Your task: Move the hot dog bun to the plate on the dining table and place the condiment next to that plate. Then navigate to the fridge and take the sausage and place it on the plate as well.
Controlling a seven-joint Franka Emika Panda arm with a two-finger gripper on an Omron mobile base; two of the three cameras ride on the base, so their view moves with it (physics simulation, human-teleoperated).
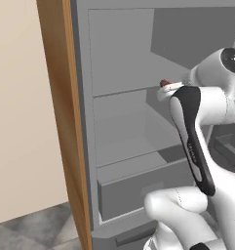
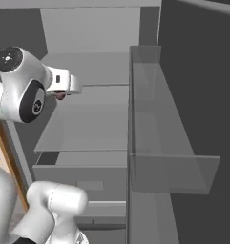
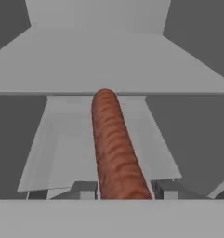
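We were on the last step: our gripper (image 3: 124, 194) clenched the thin reddish-brown sausage (image 3: 114, 148), seemingly lifted above the grey fridge shelf (image 3: 108, 60); next we should withdraw towards the plate

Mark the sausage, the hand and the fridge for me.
sausage (image 3: 114, 148), hand view, mid-length of its body.
hand (image 3: 125, 189), hand view, between its fingertips, shut on the sausage.
fridge (image 1: 60, 122), left base view, wood-grain side panel.

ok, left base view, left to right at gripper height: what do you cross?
Beige wall → fridge's wood side panel → grey fridge interior → sausage tip → robot arm.
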